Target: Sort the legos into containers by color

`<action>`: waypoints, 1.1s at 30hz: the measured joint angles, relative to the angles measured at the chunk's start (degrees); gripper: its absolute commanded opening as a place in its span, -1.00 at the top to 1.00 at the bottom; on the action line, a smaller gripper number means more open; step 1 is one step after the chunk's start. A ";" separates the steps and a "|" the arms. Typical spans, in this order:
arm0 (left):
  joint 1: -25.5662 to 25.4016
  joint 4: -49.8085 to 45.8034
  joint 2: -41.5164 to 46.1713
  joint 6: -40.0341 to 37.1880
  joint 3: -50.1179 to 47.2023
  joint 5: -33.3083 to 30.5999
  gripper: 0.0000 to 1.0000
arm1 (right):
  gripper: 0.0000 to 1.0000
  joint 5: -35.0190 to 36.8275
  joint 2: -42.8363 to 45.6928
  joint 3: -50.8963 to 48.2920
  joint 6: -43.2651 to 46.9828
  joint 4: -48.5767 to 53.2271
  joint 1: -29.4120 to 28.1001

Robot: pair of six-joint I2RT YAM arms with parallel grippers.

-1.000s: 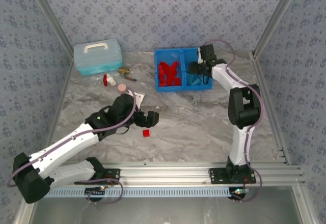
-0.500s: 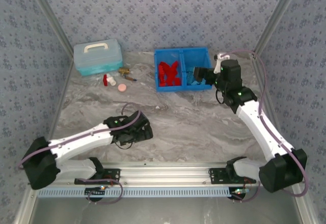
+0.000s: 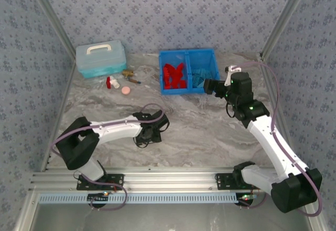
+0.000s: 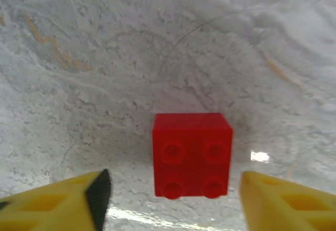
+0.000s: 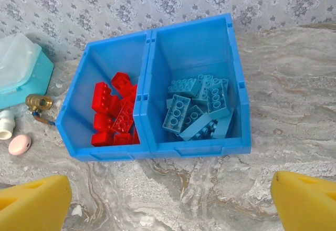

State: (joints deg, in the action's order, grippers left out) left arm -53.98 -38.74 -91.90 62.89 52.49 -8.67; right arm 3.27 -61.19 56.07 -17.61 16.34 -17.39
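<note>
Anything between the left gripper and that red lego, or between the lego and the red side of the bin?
Nothing visible. The red lego lies on the table between the open fingers of the left gripper, untouched. Only bare tabletop shows from there to the bin's left compartment.

We see even, diffuse light from above in the top external view; the arms cast only faint, soft shadows on the table (image 3: pixel 199 131). In the left wrist view, the red brick (image 4: pixel 192 155) is sharp, with a soft shadow to its left. A small glare spot (image 4: pixel 260 156) lies beside it, and the left fingertips (image 4: pixel 47 205) are blurred. In the right wrist view, the bin (image 5: pixel 157 149) is bright and sharp; the right fingertips (image 5: pixel 31 205) are out of focus.
</note>
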 measured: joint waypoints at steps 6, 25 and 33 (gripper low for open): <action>0.50 1.36 -1.22 -0.72 0.00 0.07 0.36 | -1.00 0.00 0.02 0.00 -0.02 0.15 -0.02; 5.46 -2.25 2.01 -13.92 24.50 -7.96 0.42 | -1.00 -1.11 -0.24 2.93 -2.36 2.01 -4.50; 13.29 -2.23 -20.44 -23.52 55.89 -8.28 0.41 | -1.00 -0.92 1.90 3.56 -3.45 4.42 -7.21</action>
State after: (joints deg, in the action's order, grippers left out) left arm -40.69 -40.97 -112.33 39.38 108.38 -16.95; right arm 2.35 -59.29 59.64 -21.06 20.75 -24.60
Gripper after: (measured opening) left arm 0.306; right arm 0.998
